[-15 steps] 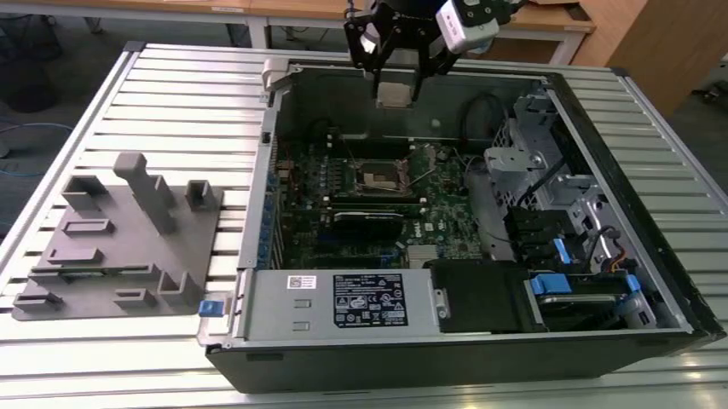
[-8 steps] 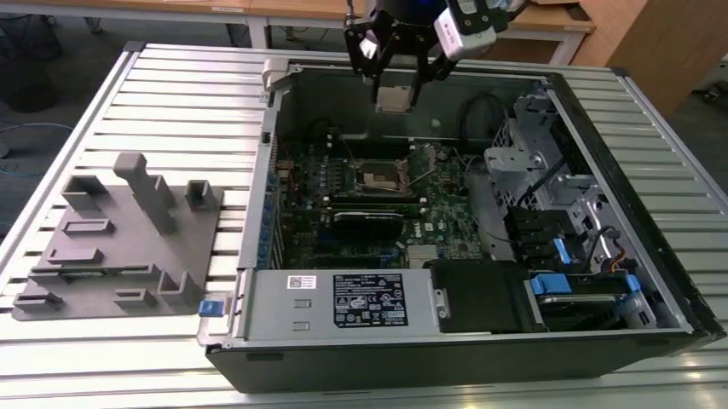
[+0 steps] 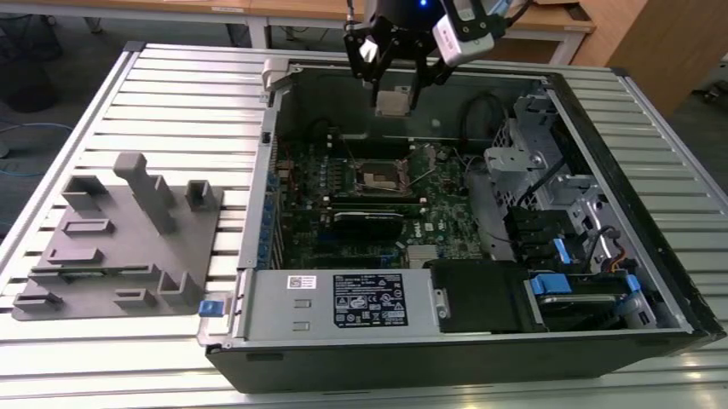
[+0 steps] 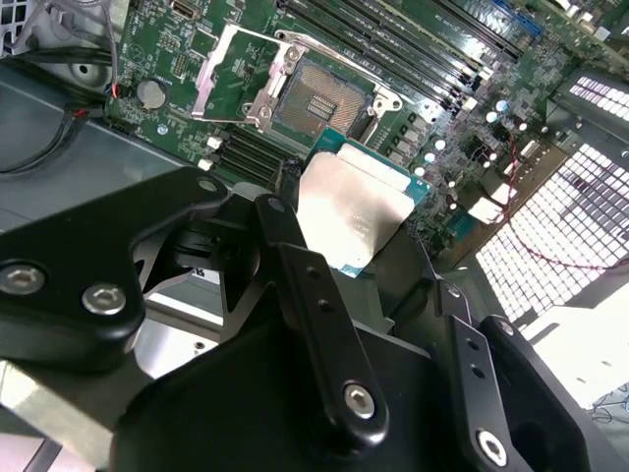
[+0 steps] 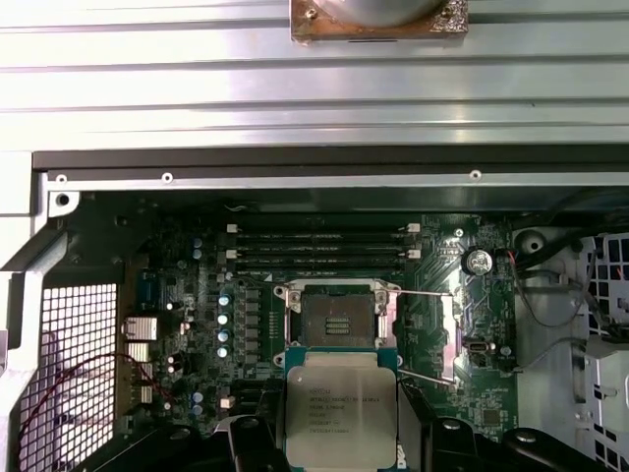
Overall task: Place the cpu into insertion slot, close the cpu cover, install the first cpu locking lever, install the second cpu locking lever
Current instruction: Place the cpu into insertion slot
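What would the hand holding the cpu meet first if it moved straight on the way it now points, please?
Probably the insertion slot on the motherboard. The hand, shut on the cpu, points down into the case roughly towards it, though depth is unclear.

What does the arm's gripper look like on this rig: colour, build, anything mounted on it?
The gripper is matte black, built from jointed link bars; its fingers carry round silver screws. A pale grey camera box is mounted beside it, and a blue light glows above.
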You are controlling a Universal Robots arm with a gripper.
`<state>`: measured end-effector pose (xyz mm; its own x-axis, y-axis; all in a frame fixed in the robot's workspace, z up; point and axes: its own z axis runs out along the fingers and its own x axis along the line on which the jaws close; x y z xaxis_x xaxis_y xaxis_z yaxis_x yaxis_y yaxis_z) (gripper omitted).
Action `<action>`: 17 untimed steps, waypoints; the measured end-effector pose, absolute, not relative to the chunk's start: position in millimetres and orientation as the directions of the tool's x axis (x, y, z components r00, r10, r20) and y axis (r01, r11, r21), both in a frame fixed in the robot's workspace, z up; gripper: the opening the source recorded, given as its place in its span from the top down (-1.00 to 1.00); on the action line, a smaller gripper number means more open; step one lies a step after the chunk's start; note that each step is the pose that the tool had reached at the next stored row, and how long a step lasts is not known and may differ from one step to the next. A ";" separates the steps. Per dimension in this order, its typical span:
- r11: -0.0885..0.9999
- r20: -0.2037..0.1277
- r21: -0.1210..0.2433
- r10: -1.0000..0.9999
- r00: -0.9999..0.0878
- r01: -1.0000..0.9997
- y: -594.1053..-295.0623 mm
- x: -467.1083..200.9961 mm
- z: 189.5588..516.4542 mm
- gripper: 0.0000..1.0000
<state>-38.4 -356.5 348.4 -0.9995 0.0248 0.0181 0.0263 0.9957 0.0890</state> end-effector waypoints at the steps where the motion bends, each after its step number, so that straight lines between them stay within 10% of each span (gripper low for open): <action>1: 0.996 0.018 0.089 0.025 -1.000 0.026 -356.5 -38.4 347.9 -0.08; 17: 0.996 0.018 0.089 0.025 -1.000 0.026 -356.5 -38.5 345.6 -0.08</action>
